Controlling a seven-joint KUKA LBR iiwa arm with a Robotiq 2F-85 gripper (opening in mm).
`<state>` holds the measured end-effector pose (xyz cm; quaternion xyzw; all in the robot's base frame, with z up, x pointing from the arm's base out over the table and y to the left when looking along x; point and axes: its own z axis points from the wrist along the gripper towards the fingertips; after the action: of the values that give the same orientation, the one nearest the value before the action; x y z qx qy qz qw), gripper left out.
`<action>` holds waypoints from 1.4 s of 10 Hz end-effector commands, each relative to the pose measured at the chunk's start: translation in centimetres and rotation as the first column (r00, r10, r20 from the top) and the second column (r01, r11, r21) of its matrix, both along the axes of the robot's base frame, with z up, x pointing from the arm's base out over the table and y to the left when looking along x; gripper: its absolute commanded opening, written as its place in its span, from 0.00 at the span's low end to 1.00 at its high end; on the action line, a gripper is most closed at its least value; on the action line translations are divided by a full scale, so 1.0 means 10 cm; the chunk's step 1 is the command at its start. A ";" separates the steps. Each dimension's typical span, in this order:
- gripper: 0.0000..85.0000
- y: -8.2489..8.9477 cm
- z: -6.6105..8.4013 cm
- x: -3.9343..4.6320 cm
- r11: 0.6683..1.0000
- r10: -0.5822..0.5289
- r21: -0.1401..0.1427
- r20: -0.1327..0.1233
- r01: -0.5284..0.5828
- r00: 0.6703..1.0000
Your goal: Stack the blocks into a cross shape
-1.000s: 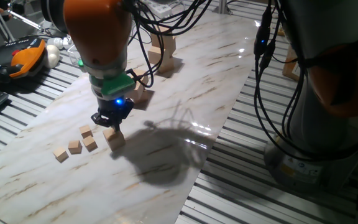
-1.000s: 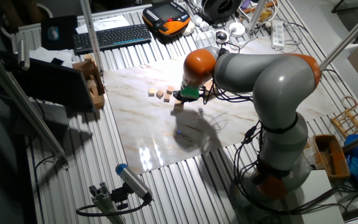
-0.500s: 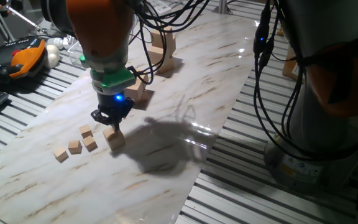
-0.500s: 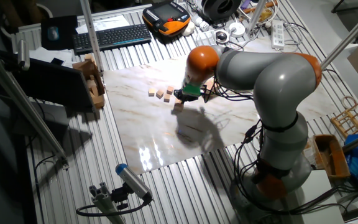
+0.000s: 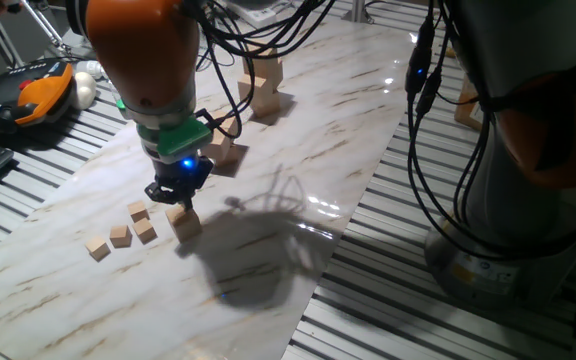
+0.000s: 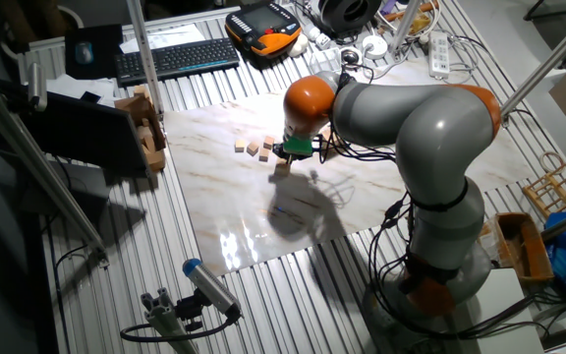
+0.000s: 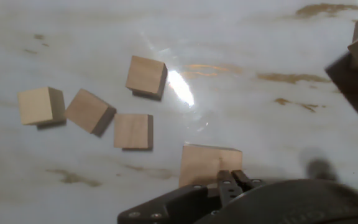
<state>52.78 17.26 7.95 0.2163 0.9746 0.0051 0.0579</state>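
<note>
Blocks aren't stacked yet; we see no cross. Our gripper hovers at one's 12 o'clock; open or closed, we can't tell.

In the hand view, the tool hides the block's near edge.

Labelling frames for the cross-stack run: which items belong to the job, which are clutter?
Job:
- light-tan wooden block under the gripper
- two-finger gripper
- medium wooden blocks further back

Clutter:
- four tiny wooden cubes
- orange-black handheld pendant
- black keyboard
</note>
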 end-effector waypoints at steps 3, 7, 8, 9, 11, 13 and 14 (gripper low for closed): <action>1.00 0.01 0.01 0.012 1.000 -0.025 0.012 0.000 0.025 1.000; 1.00 0.05 -0.04 0.034 0.999 -0.022 0.039 -0.013 0.022 1.000; 1.00 0.07 -0.08 0.037 0.999 -0.022 0.042 -0.011 0.022 1.000; 1.00 0.09 -0.10 0.036 0.999 -0.022 0.042 -0.010 0.022 1.000; 1.00 0.13 -0.15 0.024 0.999 -0.025 0.044 -0.011 0.025 1.000; 1.00 0.15 -0.23 0.040 0.998 -0.031 0.048 -0.010 0.031 0.999; 1.00 0.15 -0.27 0.037 0.998 -0.032 0.053 -0.010 0.033 0.999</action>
<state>53.13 18.82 5.16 0.2342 0.9706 0.0300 0.0473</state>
